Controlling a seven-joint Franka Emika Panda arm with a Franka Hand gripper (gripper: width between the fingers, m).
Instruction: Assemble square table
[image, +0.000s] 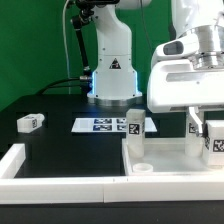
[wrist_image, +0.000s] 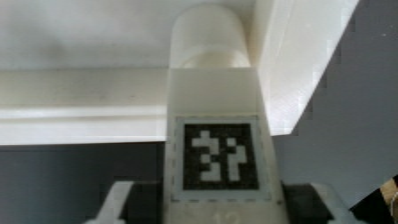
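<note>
The white tray-like tabletop (image: 170, 165) lies at the exterior view's right, near the front. My gripper (image: 204, 135) hangs over its right part, shut on a white leg (image: 213, 143) with a black-and-white tag. In the wrist view that leg (wrist_image: 217, 100) runs out from between my fingers (wrist_image: 128, 200), its tag facing the camera, its far end against the tabletop's raised rim (wrist_image: 71, 95). A second tagged leg (image: 135, 126) stands upright at the tabletop's far left corner. A third leg (image: 30, 122) lies on the black table at the left.
The marker board (image: 100, 125) lies flat in the middle in front of the robot base (image: 113, 75). Low white wall bars (image: 60, 185) run along the front and the left edge. A small white stub (image: 143, 168) stands at the tabletop's near left corner.
</note>
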